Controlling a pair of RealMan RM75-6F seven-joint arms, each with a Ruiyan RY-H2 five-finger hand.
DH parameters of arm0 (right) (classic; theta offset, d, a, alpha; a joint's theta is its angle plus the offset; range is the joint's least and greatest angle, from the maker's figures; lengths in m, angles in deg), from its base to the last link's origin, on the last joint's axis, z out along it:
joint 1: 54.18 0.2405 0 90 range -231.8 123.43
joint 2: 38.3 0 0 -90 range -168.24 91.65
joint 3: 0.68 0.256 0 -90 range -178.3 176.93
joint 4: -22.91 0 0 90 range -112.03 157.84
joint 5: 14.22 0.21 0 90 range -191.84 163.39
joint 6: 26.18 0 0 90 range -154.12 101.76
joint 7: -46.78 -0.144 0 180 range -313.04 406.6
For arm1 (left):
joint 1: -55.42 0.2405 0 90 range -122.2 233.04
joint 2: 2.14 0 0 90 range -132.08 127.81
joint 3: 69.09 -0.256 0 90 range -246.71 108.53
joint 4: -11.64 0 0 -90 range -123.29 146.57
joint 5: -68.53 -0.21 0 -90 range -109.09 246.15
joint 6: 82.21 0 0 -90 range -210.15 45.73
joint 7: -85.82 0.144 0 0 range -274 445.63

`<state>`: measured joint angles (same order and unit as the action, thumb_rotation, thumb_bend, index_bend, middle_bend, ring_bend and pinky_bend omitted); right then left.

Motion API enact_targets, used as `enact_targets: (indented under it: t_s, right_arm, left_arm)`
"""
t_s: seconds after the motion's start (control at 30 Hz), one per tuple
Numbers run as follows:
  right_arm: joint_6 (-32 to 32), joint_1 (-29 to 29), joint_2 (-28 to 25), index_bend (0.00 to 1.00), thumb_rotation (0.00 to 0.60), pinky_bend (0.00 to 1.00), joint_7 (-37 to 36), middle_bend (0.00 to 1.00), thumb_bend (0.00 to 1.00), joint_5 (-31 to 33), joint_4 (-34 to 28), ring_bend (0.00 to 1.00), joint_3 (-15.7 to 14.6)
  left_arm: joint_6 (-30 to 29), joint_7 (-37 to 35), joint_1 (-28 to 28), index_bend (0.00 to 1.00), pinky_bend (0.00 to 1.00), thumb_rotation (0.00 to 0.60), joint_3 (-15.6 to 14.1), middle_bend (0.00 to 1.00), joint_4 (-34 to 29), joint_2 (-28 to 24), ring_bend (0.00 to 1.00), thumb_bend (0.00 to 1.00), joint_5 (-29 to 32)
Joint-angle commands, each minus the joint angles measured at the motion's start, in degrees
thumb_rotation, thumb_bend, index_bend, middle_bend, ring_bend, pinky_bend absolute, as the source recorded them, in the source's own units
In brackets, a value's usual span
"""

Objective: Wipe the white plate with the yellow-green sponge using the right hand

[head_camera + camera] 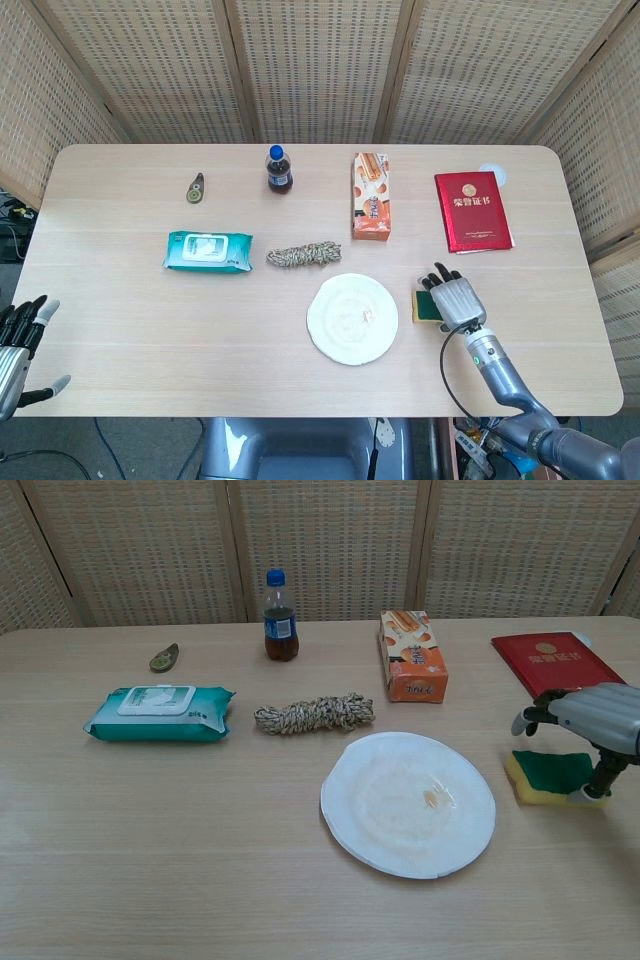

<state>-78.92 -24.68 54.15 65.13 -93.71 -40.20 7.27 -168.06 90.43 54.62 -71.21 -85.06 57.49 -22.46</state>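
right hand (590, 718) over sponge (545, 776) — fingers (527, 718) above, spread

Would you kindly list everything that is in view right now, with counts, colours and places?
plate: 1, white with a small stain, front centre of the table.
sponge: 1, yellow with green top, right of the plate, under the right hand.
rope bundle: 1, beige, behind the plate.
wet wipes pack: 1, teal, left side.
bottle: 1, dark drink with blue cap, far centre.
snack box: 1, orange, right of the bottle.
booklet: 1, red, far right.
small oval object: 1, olive, far left.
right hand: 1, grey, over the sponge.
left hand: 1, grey, over the table's left front corner.
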Motion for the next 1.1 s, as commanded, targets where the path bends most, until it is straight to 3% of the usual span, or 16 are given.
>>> enact_targets:
  t_s: [0.03,0.17,0.33,0.43,0.67,0.87,1.1]
  right_arm:
    - [0.6,0.4,0.6,0.24,0.600,0.29,0.5,0.26,0.06,0.8,0.7,0.11,0.0]
    - [1.7,1.1,1.8,0.27,0.600,0.35,1.1,0.31,0.07,2.1,2.9,0.15,-0.2]
    - [2.1,1.7,2.9,0.36,0.600,0.52,0.5,0.45,0.15,2.6,4.7,0.29,-0.4]
    - [2.3,2.0,3.1,0.39,0.600,0.55,0.1,0.51,0.21,2.8,5.1,0.36,-0.7]
    - [0.1,2.0,3.0,0.41,0.600,0.55,-1.3,0.54,0.28,2.0,4.9,0.39,-0.9]
    - [-4.2,1.9,-0.7,0.42,0.600,0.55,-6.2,0.54,0.30,0.0,-1.9,0.39,0.2]
    - [-3.3,3.4,-7.6,0.43,0.600,0.48,-14.7,0.54,0.32,-1.1,-15.7,0.39,1.9]
  left_arm:
    - [0.4,0.1,-0.2,0.00,0.00,0.600,0.1,0.00,0.0,0.0,0.00,0.00,0.3]
    - [0.7,0.1,-0.4,0.00,0.00,0.600,0.2,0.00,-0.2,-0.1,0.00,0.00,0.7]
    - [0.9,0.2,-0.5,0.00,0.00,0.600,0.3,0.00,-0.3,-0.1,0.00,0.00,1.2]
    - [1.2,0.3,-0.7,0.00,0.00,0.600,0.3,0.00,-0.3,-0.1,0.00,0.00,1.4]
    - [1.2,0.0,-0.7,0.00,0.00,0.600,0.3,0.00,-0.5,-0.2,0.00,0.00,1.6]
    - [1.5,-0.2,-0.9,0.00,0.00,0.600,0.3,0.00,-0.6,-0.4,0.00,0.00,1.7]
    - [1.9,-0.6,-1.1,0.00,0.00,0.600,0.3,0.00,-0.8,-0.7,0.00,0.00,2.0]
